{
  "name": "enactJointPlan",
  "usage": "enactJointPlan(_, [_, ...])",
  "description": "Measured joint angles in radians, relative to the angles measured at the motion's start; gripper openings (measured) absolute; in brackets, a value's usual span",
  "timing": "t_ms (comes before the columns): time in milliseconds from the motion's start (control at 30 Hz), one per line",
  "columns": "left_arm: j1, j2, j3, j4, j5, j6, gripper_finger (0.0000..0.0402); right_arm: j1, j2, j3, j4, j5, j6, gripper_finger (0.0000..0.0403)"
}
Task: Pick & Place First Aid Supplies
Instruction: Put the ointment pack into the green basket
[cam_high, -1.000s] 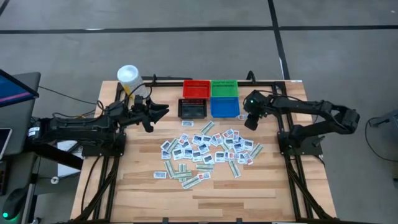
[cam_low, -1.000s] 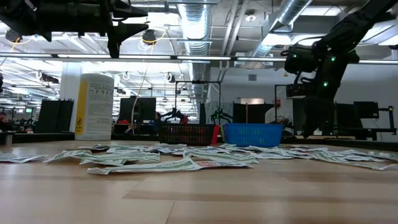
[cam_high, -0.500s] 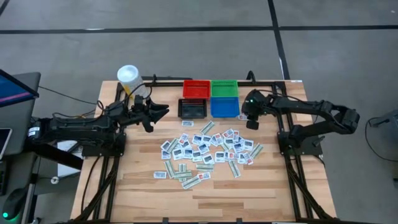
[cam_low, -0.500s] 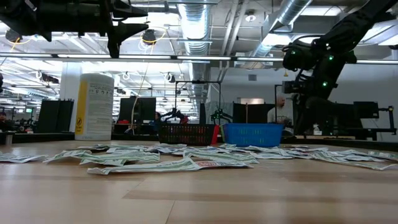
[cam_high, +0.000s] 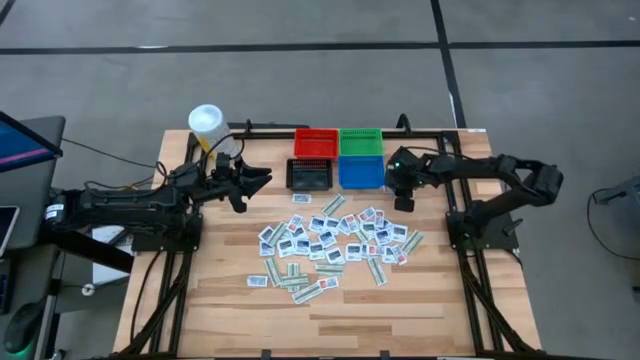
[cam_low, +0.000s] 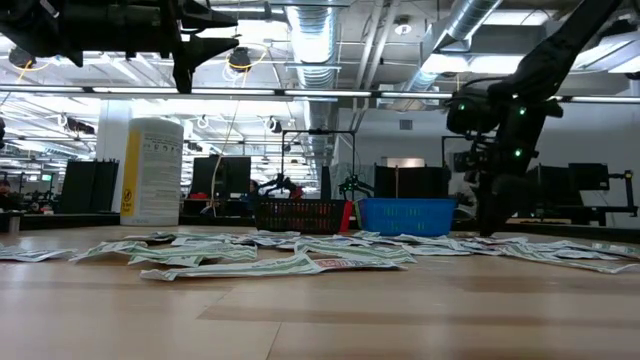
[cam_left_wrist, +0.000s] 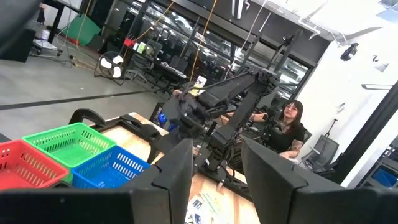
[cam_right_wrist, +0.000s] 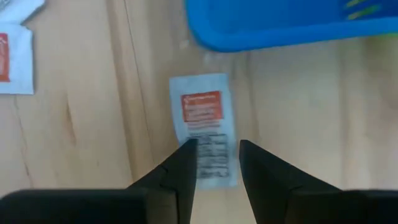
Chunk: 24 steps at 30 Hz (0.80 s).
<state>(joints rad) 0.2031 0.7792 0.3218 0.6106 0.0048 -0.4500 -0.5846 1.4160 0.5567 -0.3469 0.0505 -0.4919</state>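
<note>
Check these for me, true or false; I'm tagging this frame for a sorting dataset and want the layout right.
1. The right claw hangs over a white packet with red print lying on the table just outside the blue bin. True.
2. The blue bin is full of packets. False: in the high view it looks empty, and the packets lie scattered on the wooden table.
3. The left claw grips the white tub. False: it holds nothing and sits apart from the tub, left of the black bin.
4. The green bin stands beside the red bin. True.
5. The right claw's fingers stand apart with nothing between them. True.
</note>
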Motion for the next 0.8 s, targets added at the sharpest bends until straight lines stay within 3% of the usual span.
enactJointPlan(167, [0.0, 0.0, 0.0, 0.0, 0.0, 0.0, 0.014, 0.0, 0.077, 0.002, 0.017, 0.0, 0.036, 0.0116])
enactJointPlan(400, [0.0, 0.0, 0.0, 0.0, 0.0, 0.0, 0.014, 0.0, 0.071, -0.002, 0.01, 0.001, 0.048, 0.0112])
enactJointPlan(800, [0.0, 0.0, 0.0, 0.0, 0.0, 0.0, 0.014, 0.0, 0.001, -0.006, -0.014, 0.001, 0.048, 0.0054])
